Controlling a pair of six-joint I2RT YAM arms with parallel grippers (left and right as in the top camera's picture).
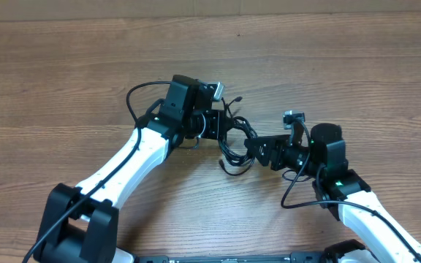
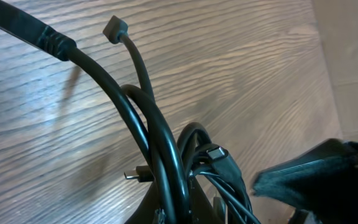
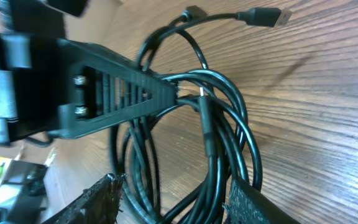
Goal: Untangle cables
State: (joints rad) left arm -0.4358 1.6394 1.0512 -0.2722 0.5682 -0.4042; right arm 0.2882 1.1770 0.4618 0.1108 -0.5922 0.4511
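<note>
Since the left gripper (image 1: 223, 130) is clamped shut on the cables (image 1: 234, 150), the tangled bundle sits right at its tip, likely anchored for sorting; the right gripper (image 3: 179, 199), just beside that tip, stands open around loose loops, holding nothing.

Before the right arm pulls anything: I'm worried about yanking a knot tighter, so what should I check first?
1. Left jaws shut on the cables: ok.
2. Right jaws open, one on each side of the cables: ok.
3. USB plug sticking clear of the loops: ok.
4. Loops separated from each other: not ok, several overlap.
5. Knot hidden where the loops cross: cannot tell.
</note>
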